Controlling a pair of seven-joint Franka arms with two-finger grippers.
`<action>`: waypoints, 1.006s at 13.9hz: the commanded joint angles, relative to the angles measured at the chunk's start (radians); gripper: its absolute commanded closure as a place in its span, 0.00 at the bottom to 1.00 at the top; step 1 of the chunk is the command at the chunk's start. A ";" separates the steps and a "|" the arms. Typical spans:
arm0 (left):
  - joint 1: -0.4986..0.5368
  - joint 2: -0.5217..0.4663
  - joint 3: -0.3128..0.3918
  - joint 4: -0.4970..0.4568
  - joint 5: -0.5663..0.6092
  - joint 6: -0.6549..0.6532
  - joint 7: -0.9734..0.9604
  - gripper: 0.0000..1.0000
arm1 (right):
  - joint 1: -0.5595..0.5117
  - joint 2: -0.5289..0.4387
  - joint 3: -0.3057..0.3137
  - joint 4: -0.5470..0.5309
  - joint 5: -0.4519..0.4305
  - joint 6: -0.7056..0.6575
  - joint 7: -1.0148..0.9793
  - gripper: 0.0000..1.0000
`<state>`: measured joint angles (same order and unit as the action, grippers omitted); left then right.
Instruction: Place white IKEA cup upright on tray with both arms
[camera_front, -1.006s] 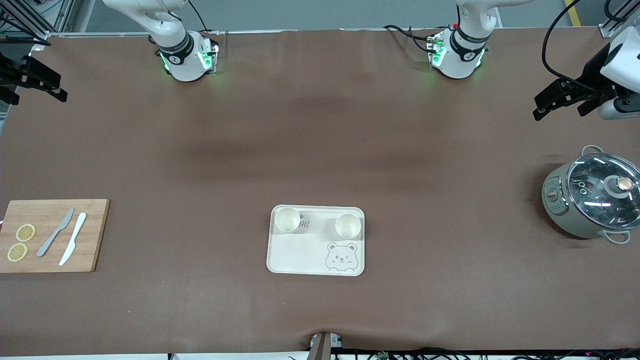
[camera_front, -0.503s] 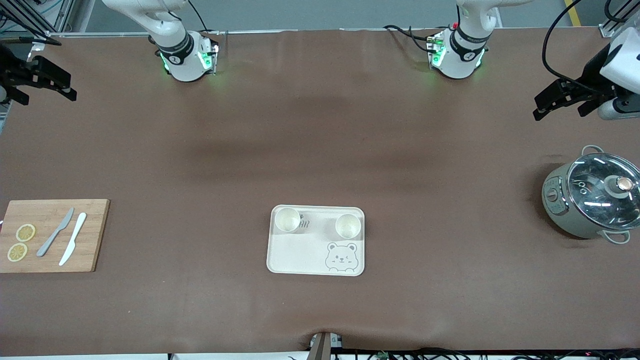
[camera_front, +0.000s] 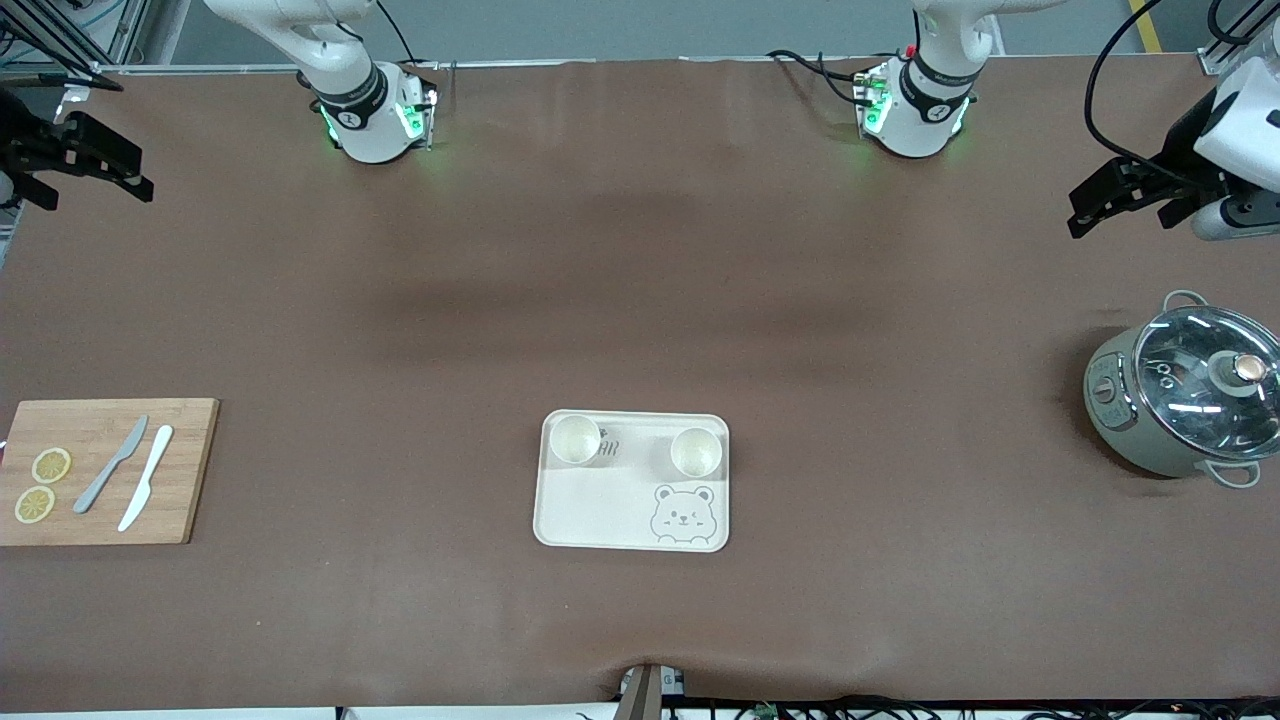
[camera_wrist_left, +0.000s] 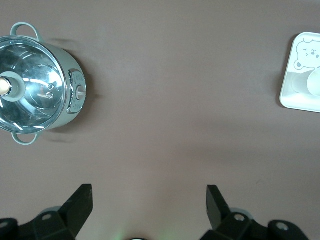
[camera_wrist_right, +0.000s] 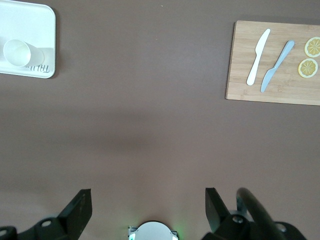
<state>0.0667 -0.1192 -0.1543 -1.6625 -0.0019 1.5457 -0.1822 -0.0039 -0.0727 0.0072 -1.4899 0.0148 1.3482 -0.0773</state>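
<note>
The cream-white tray (camera_front: 600, 505) with a bear-face drawing lies on the brown table, near the front camera's side. Two white cups stand upright on it, one (camera_front: 575, 440) toward the right arm's end and one (camera_front: 696, 452) toward the left arm's end. The tray's edge shows in the left wrist view (camera_wrist_left: 292, 97) and in the right wrist view (camera_wrist_right: 40, 30), where one cup (camera_wrist_right: 16, 52) shows. My left gripper (camera_front: 1120, 205) is open and empty, high over the left arm's end of the table. My right gripper (camera_front: 85, 170) is open and empty, high over the right arm's end.
A grey pot with a glass lid (camera_front: 1185, 395) stands at the left arm's end, also in the left wrist view (camera_wrist_left: 37, 85). A wooden cutting board (camera_front: 105, 470) with two knives and lemon slices lies at the right arm's end, also in the right wrist view (camera_wrist_right: 272, 62).
My right gripper moved a little inward over the table between one second and half a second ago, then held still. The left gripper, tray and cups have barely moved.
</note>
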 joint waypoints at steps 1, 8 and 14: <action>0.004 -0.011 -0.010 -0.008 0.025 -0.010 -0.011 0.00 | 0.007 -0.009 0.000 -0.004 -0.021 -0.003 -0.010 0.00; 0.005 0.006 -0.008 0.007 0.065 -0.016 -0.003 0.00 | 0.007 -0.009 0.000 -0.003 -0.016 -0.003 -0.010 0.00; 0.007 0.026 -0.001 0.052 0.054 -0.016 0.003 0.00 | 0.005 -0.009 0.000 -0.003 -0.016 -0.004 -0.010 0.00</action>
<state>0.0702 -0.1063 -0.1517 -1.6467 0.0411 1.5390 -0.1823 -0.0036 -0.0727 0.0073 -1.4899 0.0148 1.3482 -0.0782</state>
